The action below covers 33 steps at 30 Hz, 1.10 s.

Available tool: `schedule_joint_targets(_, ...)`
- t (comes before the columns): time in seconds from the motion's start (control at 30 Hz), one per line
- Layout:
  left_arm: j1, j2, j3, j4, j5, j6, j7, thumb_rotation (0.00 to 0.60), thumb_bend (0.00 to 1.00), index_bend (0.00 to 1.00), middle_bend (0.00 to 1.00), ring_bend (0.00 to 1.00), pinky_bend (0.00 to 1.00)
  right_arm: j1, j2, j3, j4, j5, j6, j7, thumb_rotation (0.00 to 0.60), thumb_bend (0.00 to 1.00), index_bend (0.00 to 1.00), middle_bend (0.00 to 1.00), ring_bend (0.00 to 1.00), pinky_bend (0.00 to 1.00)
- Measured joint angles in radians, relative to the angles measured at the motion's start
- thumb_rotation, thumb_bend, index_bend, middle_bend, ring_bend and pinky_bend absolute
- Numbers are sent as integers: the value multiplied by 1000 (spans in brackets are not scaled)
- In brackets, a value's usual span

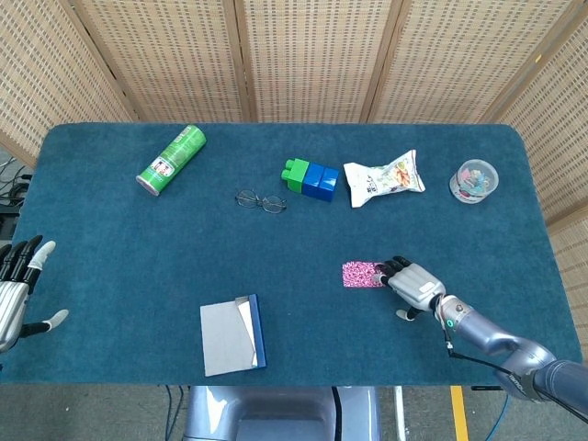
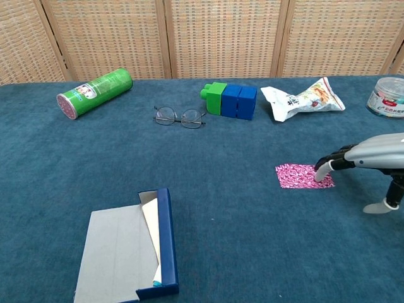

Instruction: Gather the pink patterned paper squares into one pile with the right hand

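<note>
Blue felt table (image 1: pixel 110 266), wicker screens (image 1: pixel 312 55) behind, R hand (image 1: pixel 415 285) fingers (image 2: pixel 323 168) on pink paper (image 2: pixel 298 176)

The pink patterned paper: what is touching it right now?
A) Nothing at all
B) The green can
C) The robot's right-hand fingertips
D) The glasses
C: the right hand has its fingertips on the right edge of the pink patterned paper, while the other things lie well apart from it.

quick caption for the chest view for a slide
Right hand rests its fingertips on the edge of the pink patterned paper on the blue table.
</note>
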Motion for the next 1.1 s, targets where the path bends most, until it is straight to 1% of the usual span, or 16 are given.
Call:
schedule_joint_targets(0.27,-3,-2,0,-2,-1,-2,5,553,59,0,0,0,0,-22,22,-20,15,31,-4,-11,600,363,165,89,0,0)
schedule_joint_targets(0.73,-1,-11,0,7,-5,2,-2,552,59,0,0,0,0,-70,55,-36,66,90,0,-18,600,363,165,91,0,0)
schedule_joint_targets(0.93,-1,-13,1,11,-4,3,-5,552,59,0,0,0,0,-75,71,-33,43,88,16,-24,600,363,165,91,0,0)
schedule_joint_targets(1.1,-3,-17,2,13,-2,-1,-8,553,59,0,0,0,0,-63,92,-14,-13,81,31,-22,600,363,165,91,0,0)
